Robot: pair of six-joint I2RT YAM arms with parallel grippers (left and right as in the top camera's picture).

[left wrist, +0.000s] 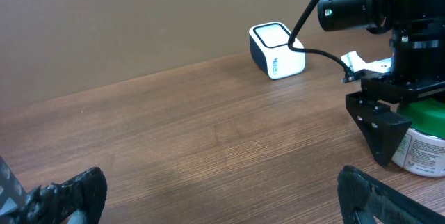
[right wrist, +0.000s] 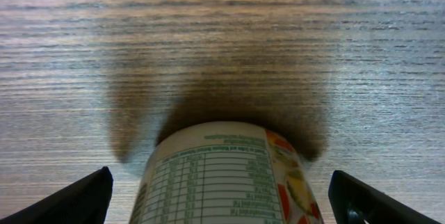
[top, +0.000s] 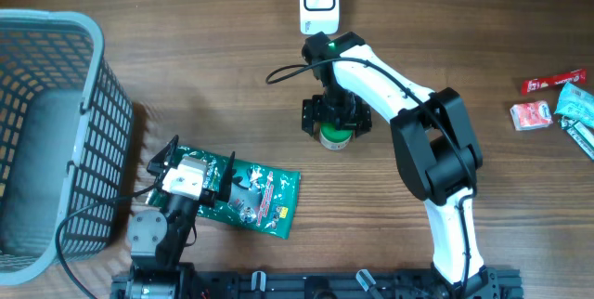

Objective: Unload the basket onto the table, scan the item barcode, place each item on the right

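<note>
The item, a white bottle with a green lid (top: 336, 136), stands upright on the wooden table below the white barcode scanner (top: 318, 2). My right gripper (top: 336, 118) hangs over it, open, one finger on each side and a gap showing at both. The right wrist view shows the bottle's printed label (right wrist: 222, 175) between the two spread fingertips (right wrist: 90, 196). In the left wrist view the scanner (left wrist: 277, 50) stands at the back and the bottle (left wrist: 425, 140) sits at the right edge. My left gripper (left wrist: 221, 182) is open over the green snack packet, with nothing between its fingers.
A grey mesh basket (top: 93, 104) fills the left side. A green snack packet (top: 264, 197) lies under and beside my left gripper (top: 198, 162). Red and teal packets (top: 534, 113) lie at the far right. A black cable (top: 288, 71) loops near the scanner.
</note>
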